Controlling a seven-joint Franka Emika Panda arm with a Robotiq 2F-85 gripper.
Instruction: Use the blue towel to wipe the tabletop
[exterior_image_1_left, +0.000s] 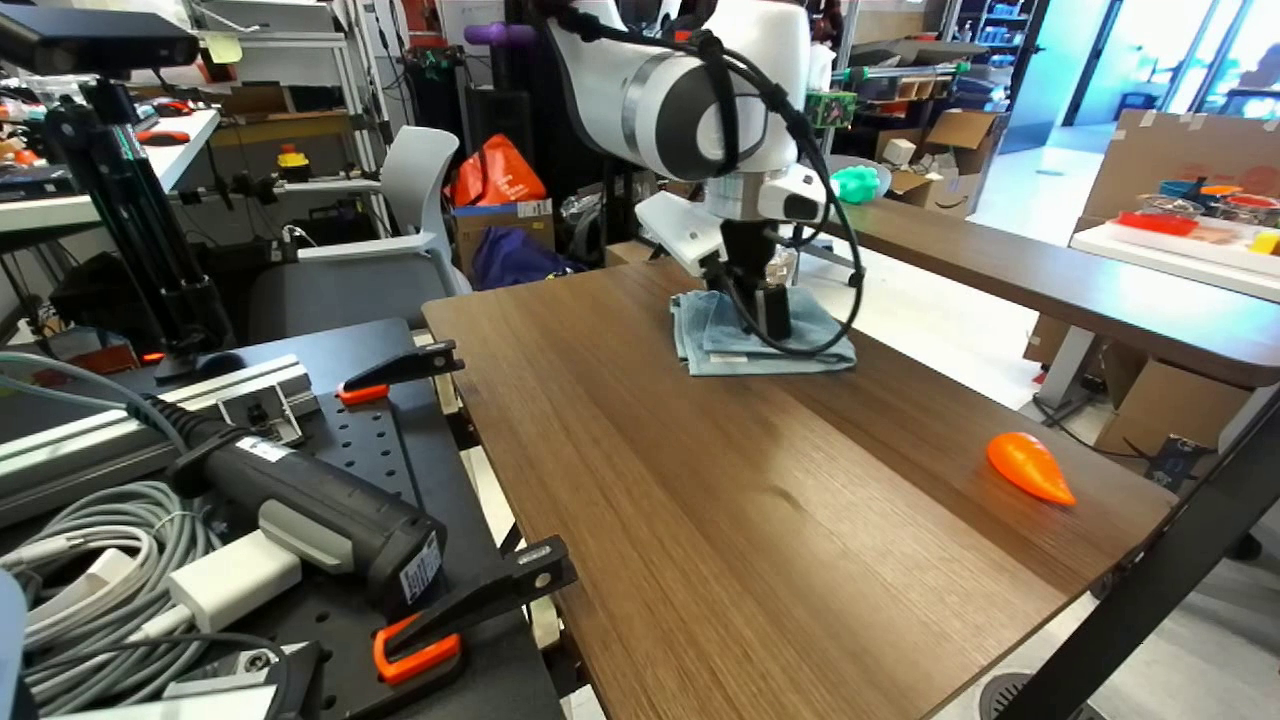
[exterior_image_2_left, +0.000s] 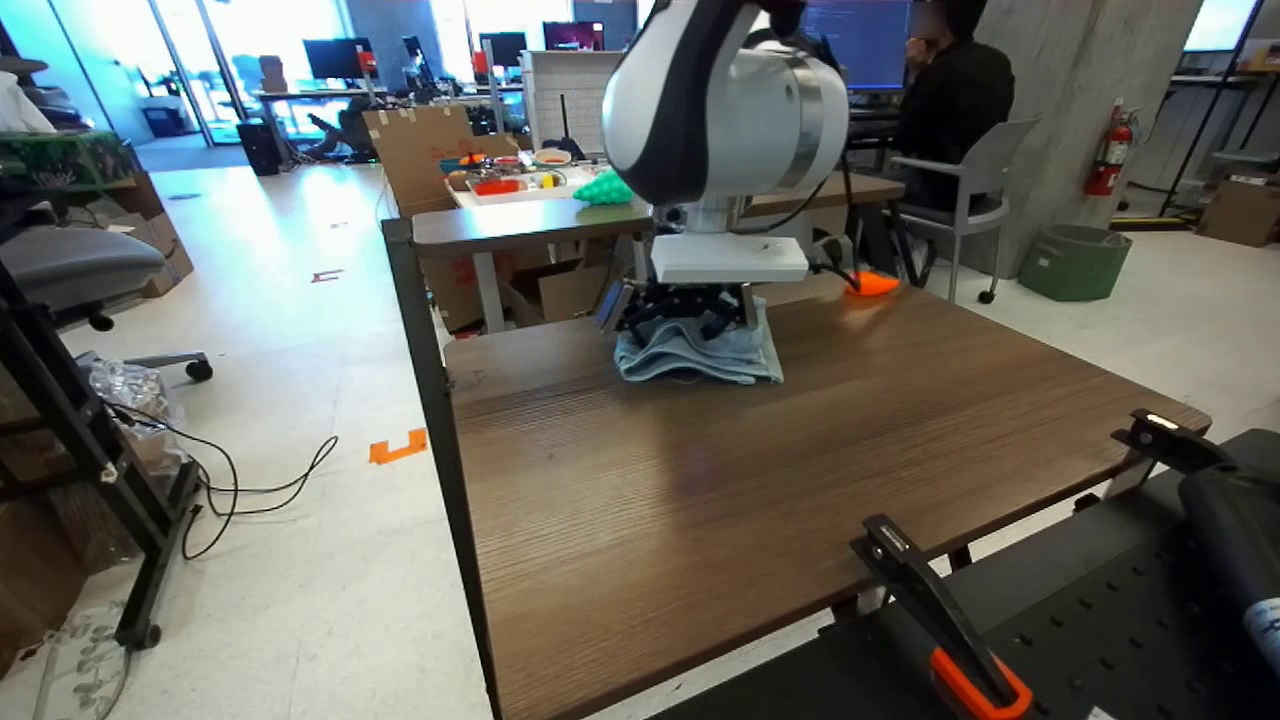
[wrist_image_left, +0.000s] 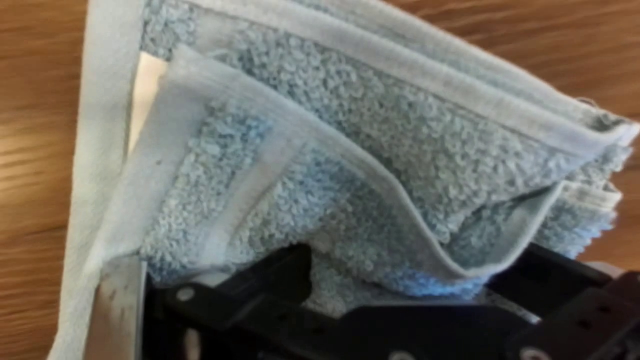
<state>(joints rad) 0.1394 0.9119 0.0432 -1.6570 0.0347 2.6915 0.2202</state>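
Note:
The blue towel (exterior_image_1_left: 830, 345) lies folded and rumpled on the brown wood-grain tabletop (exterior_image_1_left: 760, 500), by its edge. In an exterior view the towel (exterior_image_2_left: 745, 350) lies near one end of the tabletop (exterior_image_2_left: 800, 450). My gripper (exterior_image_1_left: 772, 312) points down onto the towel; in an exterior view the gripper (exterior_image_2_left: 690, 322) has its sides wide apart. In the wrist view the towel (wrist_image_left: 360, 100) fills most of the picture, with the tabletop (wrist_image_left: 35, 90) around it. The gripper's black fingers (wrist_image_left: 410, 280) are spread, with rumpled towel between them. The fingertips are partly hidden by cloth.
An orange object (exterior_image_1_left: 1030, 467) lies on the tabletop; it also shows in an exterior view (exterior_image_2_left: 872, 284). Black-and-orange clamps (exterior_image_1_left: 475, 610) (exterior_image_2_left: 930, 610) sit along one long edge, beside a dark bench with cables. Another table (exterior_image_1_left: 1050, 280) with a green object (exterior_image_1_left: 855, 184) stands beyond.

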